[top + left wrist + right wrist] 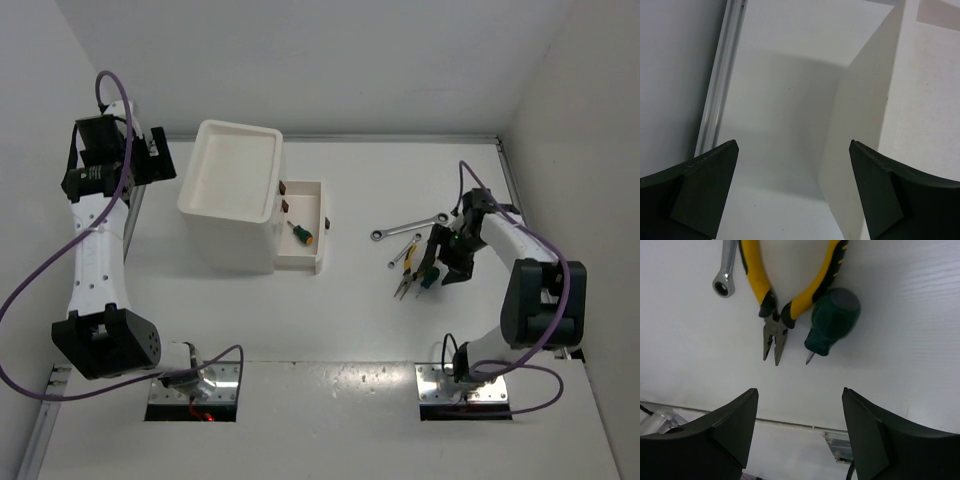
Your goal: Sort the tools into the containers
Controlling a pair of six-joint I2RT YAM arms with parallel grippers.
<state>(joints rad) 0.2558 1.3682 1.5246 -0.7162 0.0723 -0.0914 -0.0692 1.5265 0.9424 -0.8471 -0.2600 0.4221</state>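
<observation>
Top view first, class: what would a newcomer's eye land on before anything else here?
The white box left of centre, one drawer pulled out with a green screwdriver inside. To the right, yellow pliers and a wrench lie by the open right fingers.

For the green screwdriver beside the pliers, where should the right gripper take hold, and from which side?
Probably grip the screwdriver by its fat handle, from straight above: it lies flat and its shaft is short. The pliers crowd one side, leaving one finger little room.
</observation>
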